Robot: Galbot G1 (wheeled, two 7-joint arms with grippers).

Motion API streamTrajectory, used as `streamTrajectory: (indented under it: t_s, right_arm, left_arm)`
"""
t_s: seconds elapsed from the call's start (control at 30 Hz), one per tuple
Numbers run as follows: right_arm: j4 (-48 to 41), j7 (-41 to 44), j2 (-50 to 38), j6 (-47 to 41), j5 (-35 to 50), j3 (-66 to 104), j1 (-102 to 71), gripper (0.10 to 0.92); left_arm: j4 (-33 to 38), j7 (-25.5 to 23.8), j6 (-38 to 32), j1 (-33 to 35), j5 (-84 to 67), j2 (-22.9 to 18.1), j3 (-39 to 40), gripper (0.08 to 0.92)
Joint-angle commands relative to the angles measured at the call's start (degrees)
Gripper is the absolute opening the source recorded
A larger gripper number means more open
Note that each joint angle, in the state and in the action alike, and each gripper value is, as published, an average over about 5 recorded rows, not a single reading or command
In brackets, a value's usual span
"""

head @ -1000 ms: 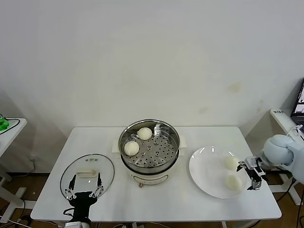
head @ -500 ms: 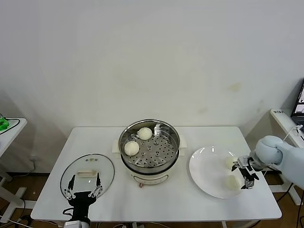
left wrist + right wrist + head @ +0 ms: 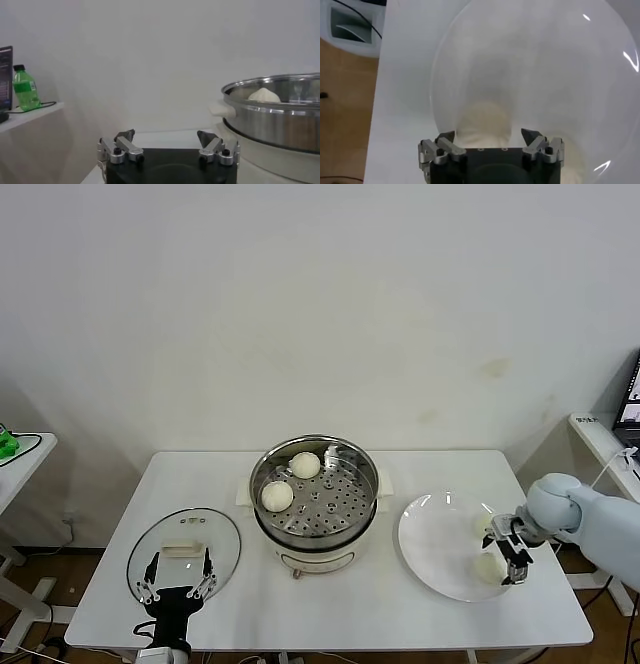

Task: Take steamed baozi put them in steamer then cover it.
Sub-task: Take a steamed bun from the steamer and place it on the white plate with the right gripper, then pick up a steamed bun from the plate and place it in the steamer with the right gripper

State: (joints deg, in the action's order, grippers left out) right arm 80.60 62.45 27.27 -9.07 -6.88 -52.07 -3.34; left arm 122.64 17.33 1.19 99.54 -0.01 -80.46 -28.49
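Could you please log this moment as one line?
right gripper: open over plate baozi | left gripper: open, idle by lid | steamer: two baozi

Your right gripper (image 3: pixel 509 553) partly hides both plate baozi (image 3: pixel 487 567); at 9 o'clock, the side table (image 3: pixel 18 452) is cropped.

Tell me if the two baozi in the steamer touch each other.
Apart. The head view shows the far baozi and the near baozi with bare perforated tray between them in the steamer.
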Motion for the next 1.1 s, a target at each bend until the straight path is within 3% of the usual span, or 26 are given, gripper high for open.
streamTrajectory:
  t_s: [0.03, 0.4, 0.8, 1.1]
  right_arm:
    - [-0.39, 0.15, 0.40, -0.23, -0.04, -0.02, -0.13, 0.765]
    - [0.00, 0.22, 0.37, -0.72, 0.22, 0.06, -0.08, 0.588]
    - [1.79, 0.16, -0.81, -0.80, 2.29, 2.37, 2.64, 0.552]
    - [-0.80, 0.51, 3.77, 0.14, 7.53, -1.63, 21.86, 0.554]
  left_arm:
    - [-0.01, 0.02, 0.00, 0.02, -0.02, 0.00, 0.01, 0.823]
    - [0.56, 0.05, -0.18, 0.12, -0.04, -0.14, 0.03, 0.823]
    - [0.55, 0.09, -0.25, 0.19, -0.06, -0.03, 0.11, 0.823]
    - [0.81, 0.05, -0.41, 0.53, -0.23, 0.34, 0.04, 0.823]
